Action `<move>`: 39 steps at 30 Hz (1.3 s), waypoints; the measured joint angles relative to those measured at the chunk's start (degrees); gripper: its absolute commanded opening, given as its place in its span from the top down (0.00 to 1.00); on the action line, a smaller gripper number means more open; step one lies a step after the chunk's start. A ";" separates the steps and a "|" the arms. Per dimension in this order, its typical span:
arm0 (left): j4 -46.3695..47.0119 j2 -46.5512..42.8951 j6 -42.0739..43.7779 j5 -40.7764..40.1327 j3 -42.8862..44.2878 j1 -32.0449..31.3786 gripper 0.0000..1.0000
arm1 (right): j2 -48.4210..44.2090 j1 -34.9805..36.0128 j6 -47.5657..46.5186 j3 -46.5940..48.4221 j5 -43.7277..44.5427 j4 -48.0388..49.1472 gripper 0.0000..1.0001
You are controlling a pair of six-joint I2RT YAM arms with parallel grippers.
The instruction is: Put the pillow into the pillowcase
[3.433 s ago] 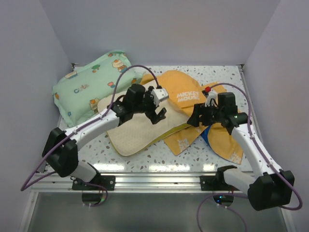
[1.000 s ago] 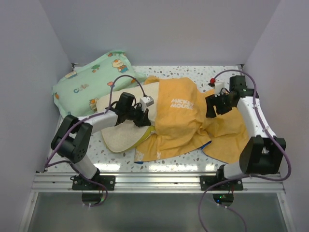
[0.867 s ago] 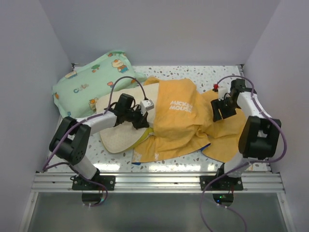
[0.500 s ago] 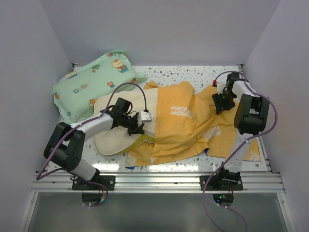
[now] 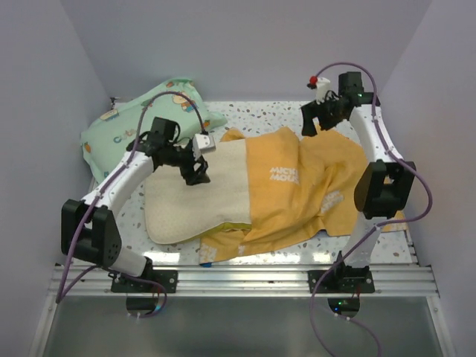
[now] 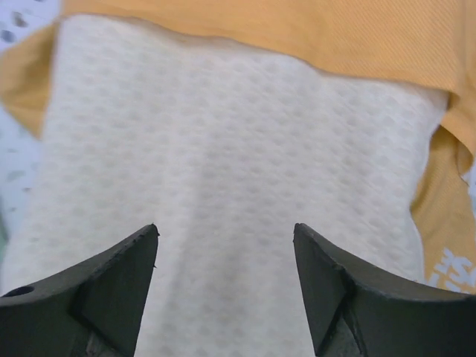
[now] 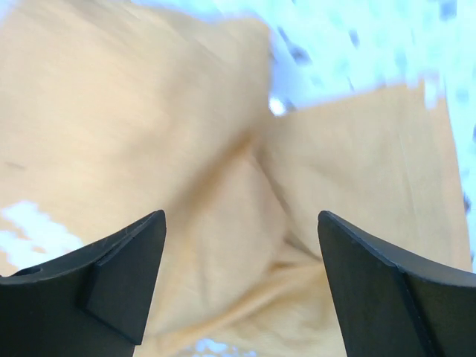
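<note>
The cream pillow (image 5: 190, 197) lies on the table, its right end inside the orange-yellow pillowcase (image 5: 312, 186) with white "Mickey Mouse" lettering. My left gripper (image 5: 197, 175) hovers open and empty over the middle of the pillow; in the left wrist view the textured pillow (image 6: 223, 149) fills the space between the fingers, with the pillowcase (image 6: 297, 30) beyond it. My right gripper (image 5: 314, 125) is open and empty above the pillowcase's far right corner; the right wrist view shows wrinkled orange cloth (image 7: 186, 149) below the jaws.
A mint-green cartoon-print pillow (image 5: 123, 137) lies at the back left. White walls enclose the speckled table (image 5: 268, 115) on the left, back and right. The aluminium rail (image 5: 238, 279) runs along the near edge.
The pillowcase has been drawn further left over the pillow. My left gripper lifted off and moved back-left. My right gripper rose toward the far right corner.
</note>
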 measured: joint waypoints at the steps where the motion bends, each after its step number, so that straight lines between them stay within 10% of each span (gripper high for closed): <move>1: 1.46 -0.31 -1.88 -0.11 1.57 1.09 0.21 | -1.90 2.03 0.83 0.00 -0.48 1.07 0.13; 8: 13.09 5.29 -8.72 -4.26 7.98 3.82 0.11 | 2.03 17.00 12.41 12.55 -2.95 12.11 0.15; 26: 25.92 15.89 -13.86 -9.03 6.95 4.74 0.08 | 33.14 23.54 21.97 21.64 1.33 26.58 0.20; 31: 25.09 17.14 -13.25 -8.74 8.48 7.26 0.00 | 33.79 23.82 21.81 21.64 -1.27 27.50 0.76; 32: 25.07 18.10 -12.50 -8.46 9.51 7.61 0.00 | 33.86 23.89 21.88 21.64 -2.03 27.56 1.00; 39: 20.85 27.63 -4.55 -4.24 16.06 7.80 0.00 | 33.86 24.02 22.93 21.66 -7.87 28.24 1.00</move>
